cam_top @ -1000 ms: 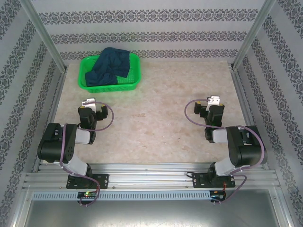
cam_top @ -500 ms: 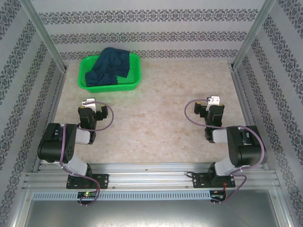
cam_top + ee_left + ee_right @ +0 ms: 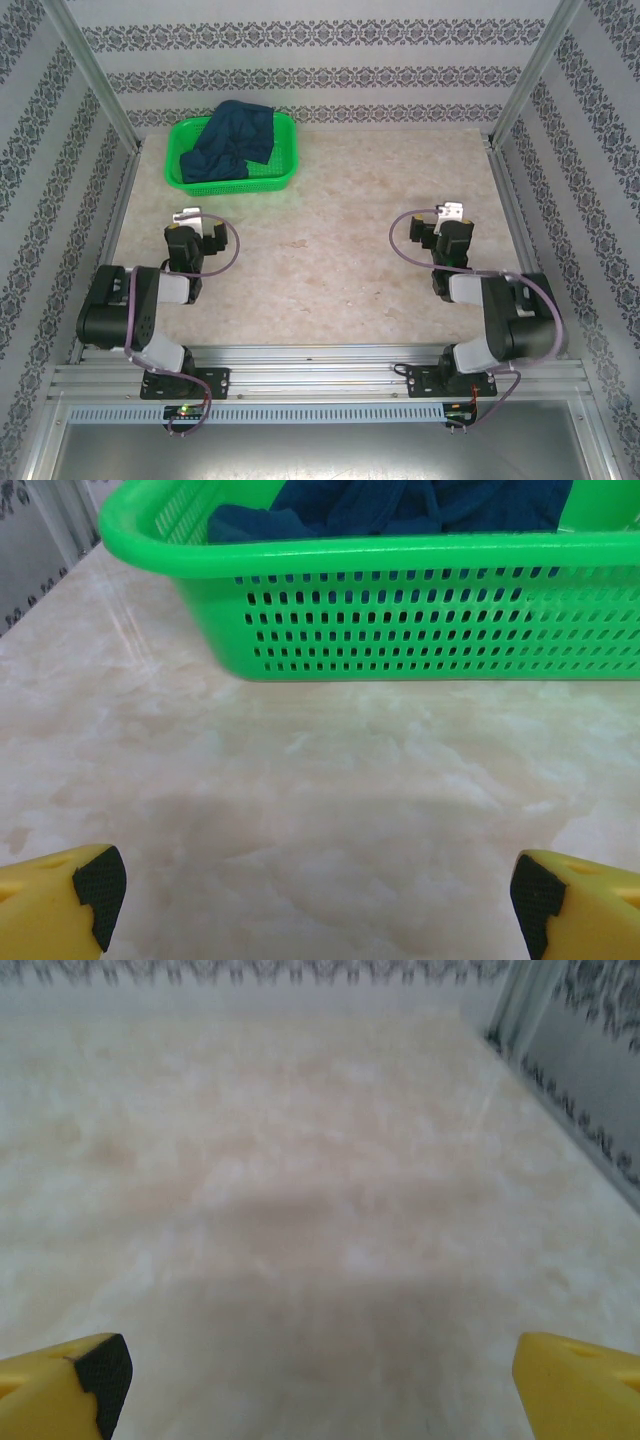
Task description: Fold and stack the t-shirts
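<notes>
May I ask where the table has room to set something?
Bare beige marbled tabletop lies between left claw and right claw, and right of the green plastic mesh basket. Crowded: far-left corner, where it holds the dark navy cloth t-shirt.

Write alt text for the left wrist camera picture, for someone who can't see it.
A green plastic mesh basket holding a crumpled dark navy t-shirt sits on a pale marbled table, ahead of the left gripper. The gripper's yellow, black-padded fingertips show at the bottom corners, wide apart with nothing between them.
</notes>
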`<state>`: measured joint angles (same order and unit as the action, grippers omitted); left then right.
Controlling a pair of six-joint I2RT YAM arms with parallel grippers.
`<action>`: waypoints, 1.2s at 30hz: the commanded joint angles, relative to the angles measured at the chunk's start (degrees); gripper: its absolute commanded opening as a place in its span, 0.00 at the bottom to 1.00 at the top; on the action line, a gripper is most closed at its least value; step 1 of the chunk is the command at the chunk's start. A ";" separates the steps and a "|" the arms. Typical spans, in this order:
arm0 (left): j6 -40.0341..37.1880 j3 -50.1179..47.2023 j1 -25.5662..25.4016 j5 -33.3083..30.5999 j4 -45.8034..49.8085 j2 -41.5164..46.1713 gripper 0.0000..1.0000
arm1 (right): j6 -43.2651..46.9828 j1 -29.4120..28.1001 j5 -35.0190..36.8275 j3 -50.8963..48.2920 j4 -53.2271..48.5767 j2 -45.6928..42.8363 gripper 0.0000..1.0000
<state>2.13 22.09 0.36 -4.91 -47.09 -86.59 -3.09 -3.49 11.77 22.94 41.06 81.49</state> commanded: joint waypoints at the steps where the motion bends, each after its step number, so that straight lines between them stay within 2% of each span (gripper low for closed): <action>1: 4.62 10.48 -0.54 -3.92 26.02 9.64 1.00 | -6.53 -1.58 6.17 13.48 -33.83 -10.29 0.98; 2: 6.52 13.84 -0.58 -4.53 33.37 10.74 1.00 | -8.91 -1.41 6.81 16.69 -41.96 -11.41 0.98; 4: 11.79 19.39 -0.61 -3.02 44.57 12.37 1.00 | -11.38 -1.64 4.65 19.94 -51.37 -13.93 0.98; 7: 19.81 27.16 -0.80 -0.05 56.59 13.57 1.00 | -13.99 -3.53 -1.19 23.29 -59.11 -18.64 0.98; 9: 22.42 32.37 -0.88 1.91 61.46 13.08 1.00 | -15.46 -4.32 -6.74 26.94 -63.81 -20.03 0.98; 13: 22.19 49.65 -0.89 6.70 73.84 5.02 1.00 | -14.90 -9.18 -13.41 35.41 -70.45 -18.89 0.98; 17: 21.16 70.82 -1.47 8.70 87.40 -8.19 1.00 | -13.74 -16.76 -15.32 42.06 -72.43 -15.67 0.98; 25: 17.72 100.05 -3.15 6.39 98.95 -31.63 1.00 | -15.41 -26.55 -13.21 50.19 -75.25 -8.60 0.98; 33: 16.00 116.51 -3.26 4.46 104.74 -48.33 0.93 | -17.02 -30.76 -12.03 50.42 -76.82 -8.45 0.98; 36: 14.95 120.39 -3.18 0.56 106.13 -53.62 0.92 | -18.70 -30.88 -12.41 49.93 -77.03 -9.53 0.98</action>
<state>19.25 138.28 -2.59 -0.23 53.23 -136.81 -19.44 -34.00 -1.37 72.16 -34.54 73.52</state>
